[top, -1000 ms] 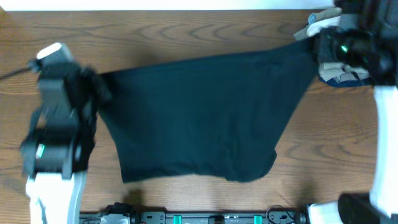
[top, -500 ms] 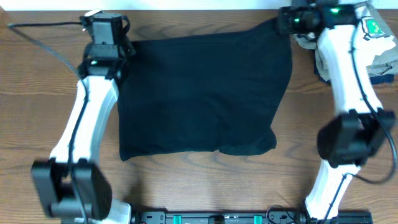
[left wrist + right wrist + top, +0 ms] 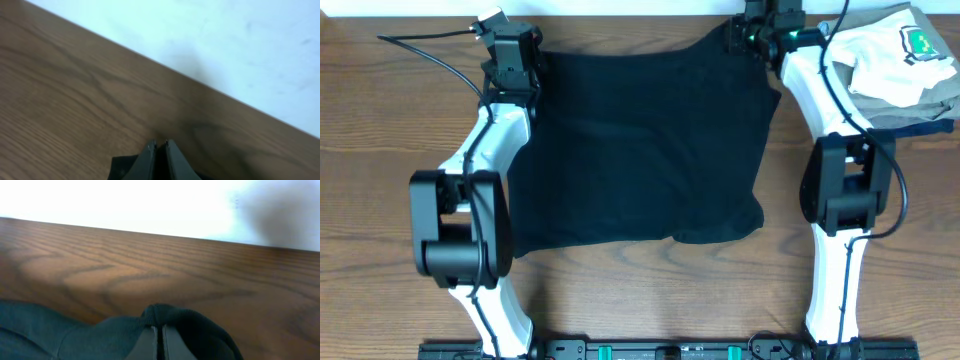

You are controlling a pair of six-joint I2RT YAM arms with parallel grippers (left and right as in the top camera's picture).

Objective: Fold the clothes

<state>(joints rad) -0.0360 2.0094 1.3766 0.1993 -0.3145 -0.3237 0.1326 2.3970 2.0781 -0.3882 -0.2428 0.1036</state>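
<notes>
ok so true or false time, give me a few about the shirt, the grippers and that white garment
1. The left gripper and the right gripper are both shut on the shirt. True.
2. The shirt hangs over the near edge of the table. False: its far edge is held up off the table by the grippers, and its near edge lies on the table.
3. The white garment lies on top of the shirt. False: it sits apart from it, at the far right corner.
4. The white garment bears a green crest. True.
</notes>
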